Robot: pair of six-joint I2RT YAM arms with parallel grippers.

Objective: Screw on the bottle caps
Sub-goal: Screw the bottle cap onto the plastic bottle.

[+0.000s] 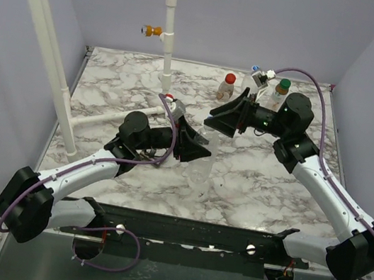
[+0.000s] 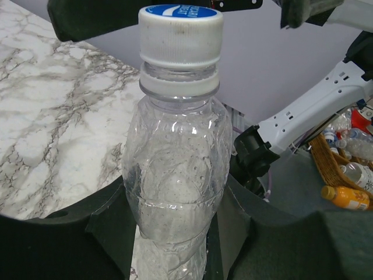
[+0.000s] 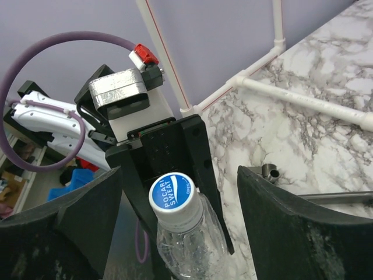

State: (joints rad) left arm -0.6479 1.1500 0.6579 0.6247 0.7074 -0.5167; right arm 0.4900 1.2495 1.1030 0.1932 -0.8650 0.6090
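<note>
- The marble-patterned table (image 1: 125, 79) carries everything; it is walled in by plain lilac panels.
- A white pipe (image 1: 168, 29) rises from the far middle of the table, with a second, slanted length on the left side.
- The left arm (image 1: 89, 167) reaches in from the near left corner and the right arm (image 1: 323, 184) from the near right; they meet near the middle of the table.
- The left end effector (image 1: 192, 144) is closed on the lower body of a clear bottle (image 2: 175, 175), one finger on each side and pressing against the plastic.
- The right end effector (image 1: 220, 120) hangs just above the top of that bottle with its fingers spread wide. In the right wrist view one finger stands on each side of the bottle top, both apart from it, holding nothing.
- The clear bottle is roughly upright near the middle of the table, crinkled and with no label. Whether its base touches the table I cannot tell.
- Three more bottles stand upright at the far side: one with a red cap (image 1: 230, 77) and, to its right, one with a blue cap and one with a green cap (image 1: 284, 83).
- A white-and-blue cap (image 3: 171, 195) sits on the neck of the held bottle, just above the neck ring. How tightly it is screwed down cannot be told.
</note>
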